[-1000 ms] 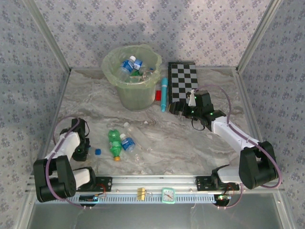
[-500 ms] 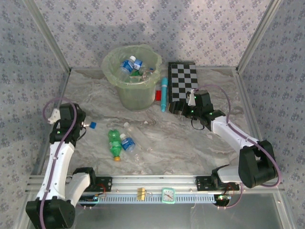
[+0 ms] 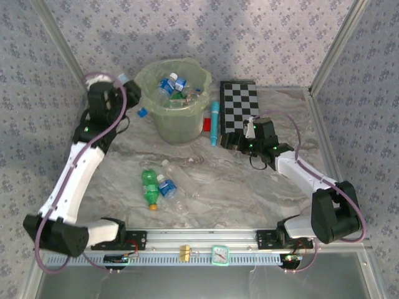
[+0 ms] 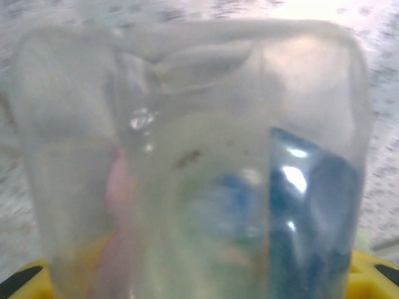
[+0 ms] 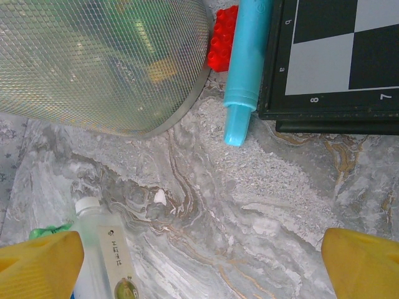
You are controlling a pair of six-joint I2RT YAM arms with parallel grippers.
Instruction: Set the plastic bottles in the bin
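The bin (image 3: 177,124) at 12 o'clock holds several blue-labelled bottles (image 3: 169,84). At its 9 o'clock rim, the left tool (image 3: 129,103) is grasping a clear bottle (image 4: 199,156). The right tool (image 5: 199,255) is spread wide, released.

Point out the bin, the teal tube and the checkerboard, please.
bin (image 3: 177,128), top view, on its front wall.
teal tube (image 3: 214,123), top view, middle of its body.
checkerboard (image 3: 240,106), top view, centre of the board.
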